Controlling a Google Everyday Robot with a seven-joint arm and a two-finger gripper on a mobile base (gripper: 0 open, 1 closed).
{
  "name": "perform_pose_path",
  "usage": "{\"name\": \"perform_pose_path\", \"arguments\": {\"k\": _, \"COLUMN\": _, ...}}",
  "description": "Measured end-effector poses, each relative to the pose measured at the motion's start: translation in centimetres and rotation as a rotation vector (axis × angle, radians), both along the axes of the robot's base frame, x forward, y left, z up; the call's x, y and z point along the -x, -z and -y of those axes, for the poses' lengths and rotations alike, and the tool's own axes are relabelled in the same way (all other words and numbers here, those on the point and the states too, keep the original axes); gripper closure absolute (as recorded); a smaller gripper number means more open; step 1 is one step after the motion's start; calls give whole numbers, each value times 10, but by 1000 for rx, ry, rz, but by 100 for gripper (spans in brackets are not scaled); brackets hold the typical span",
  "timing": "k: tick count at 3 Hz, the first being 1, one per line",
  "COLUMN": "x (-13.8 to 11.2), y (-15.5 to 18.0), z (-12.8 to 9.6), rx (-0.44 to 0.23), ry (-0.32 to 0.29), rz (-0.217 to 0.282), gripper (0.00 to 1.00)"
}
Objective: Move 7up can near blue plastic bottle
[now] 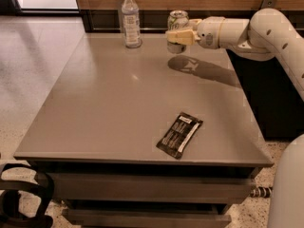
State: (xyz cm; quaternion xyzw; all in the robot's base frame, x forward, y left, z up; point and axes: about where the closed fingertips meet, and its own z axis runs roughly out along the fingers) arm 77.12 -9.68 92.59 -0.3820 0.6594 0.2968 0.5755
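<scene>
- Two task things are at the far end of my grey table [109,108].
- Blue plastic bottle [130,20]: upright, white cap on, standing on the tabletop near the back edge, left of centre.
- 7up can [178,18]: upright, right of the bottle and apart from it, raised off the surface, its shadow on the tabletop below.
- Gripper [176,36]: reaching in from the right, tan fingers [184,36] clamped across the can's middle.
- Black snack packet [179,134]: lying flat near the front edge, well apart from the can and bottle.
- White arm [266,30]: stretches in from the right side above the table.
</scene>
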Motion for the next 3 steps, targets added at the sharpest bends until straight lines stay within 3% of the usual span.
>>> {"name": "perform_pose_path", "arguments": {"k": 1, "x": -13, "y": -1, "z": 3, "rx": -10, "ry": 45, "rz": 4, "gripper": 100}}
{"name": "perform_pose_path", "arguments": {"k": 2, "x": -13, "y": -1, "z": 3, "rx": -10, "ry": 45, "rz": 4, "gripper": 100}}
{"name": "perform_pose_path", "arguments": {"k": 3, "x": -32, "y": 10, "z": -6, "rx": -2, "ry": 57, "rz": -11, "gripper": 100}}
